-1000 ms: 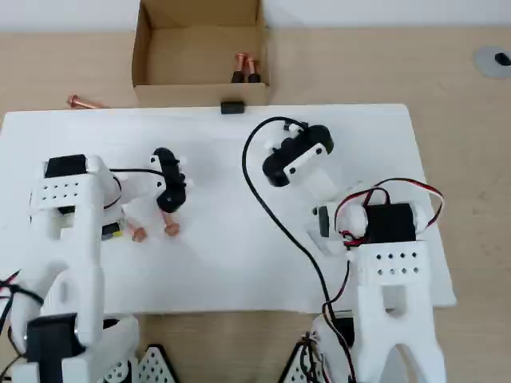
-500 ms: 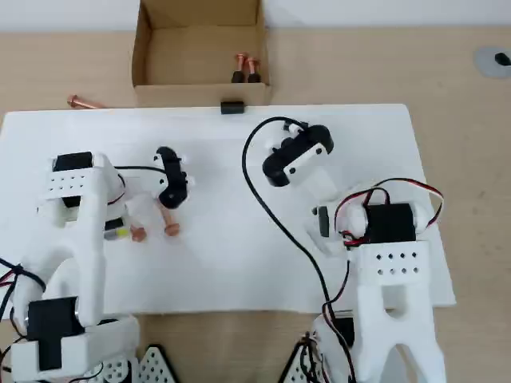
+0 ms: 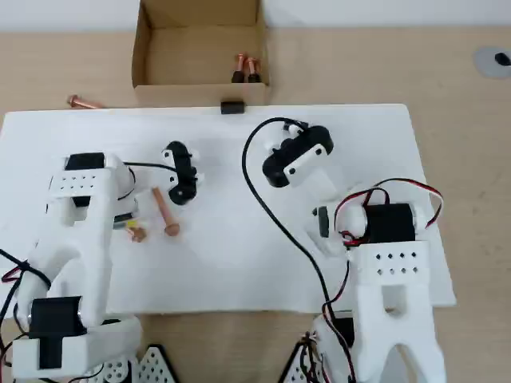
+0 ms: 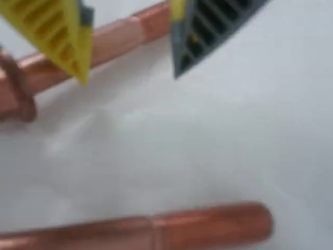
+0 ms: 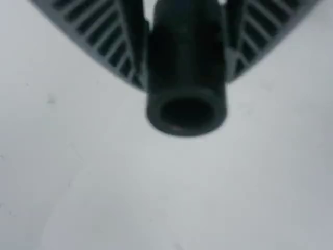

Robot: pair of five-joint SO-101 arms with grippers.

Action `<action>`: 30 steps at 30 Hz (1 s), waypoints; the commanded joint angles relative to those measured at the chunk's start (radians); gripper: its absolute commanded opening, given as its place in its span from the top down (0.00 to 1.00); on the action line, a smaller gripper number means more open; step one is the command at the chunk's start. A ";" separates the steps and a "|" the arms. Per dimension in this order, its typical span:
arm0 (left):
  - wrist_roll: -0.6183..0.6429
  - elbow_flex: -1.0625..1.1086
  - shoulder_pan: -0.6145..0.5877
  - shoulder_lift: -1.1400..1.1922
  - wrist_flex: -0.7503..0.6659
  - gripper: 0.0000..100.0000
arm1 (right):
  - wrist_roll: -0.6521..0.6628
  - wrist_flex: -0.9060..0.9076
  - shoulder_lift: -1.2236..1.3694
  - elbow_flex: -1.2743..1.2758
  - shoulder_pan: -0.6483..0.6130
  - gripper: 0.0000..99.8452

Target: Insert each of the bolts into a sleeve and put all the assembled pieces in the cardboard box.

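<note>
The stiff, smooth bolt [image 4: 114, 39] looked apt to roll, best pinched mid-shaft by the left hand [image 4: 130, 75] spread astride it; the right hand [image 5: 187, 62] clamped the sleeve [image 5: 187, 112].

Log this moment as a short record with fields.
Left pincer: open, over a bolt on the white mat
Right pincer: shut on a black sleeve
Cardboard box: two assembled pieces inside
Second bolt: on the mat, beside the first
Spare sleeve: at the mat's edge by the box
Stray bolt: on the table, off the mat
</note>
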 commanded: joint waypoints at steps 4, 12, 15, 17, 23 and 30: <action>-0.482 -0.044 -0.020 -0.002 0.074 0.88 | -0.002 -0.017 0.004 -0.001 -0.010 0.96; -0.519 -0.153 -0.052 -0.002 0.219 0.88 | 0.000 -0.017 0.004 0.007 -0.012 0.96; -0.574 -0.169 -0.103 -0.002 0.238 0.88 | 0.000 -0.017 0.004 0.007 -0.013 0.96; -0.614 -0.170 -0.130 -0.002 0.247 0.88 | 0.000 -0.017 0.004 0.007 -0.013 0.96; -0.632 -0.164 -0.101 0.001 0.242 0.88 | -0.005 -0.029 0.004 0.008 -0.013 0.96; -0.666 -0.183 -0.103 0.102 0.241 0.88 | -0.005 -0.029 0.004 0.008 -0.010 0.96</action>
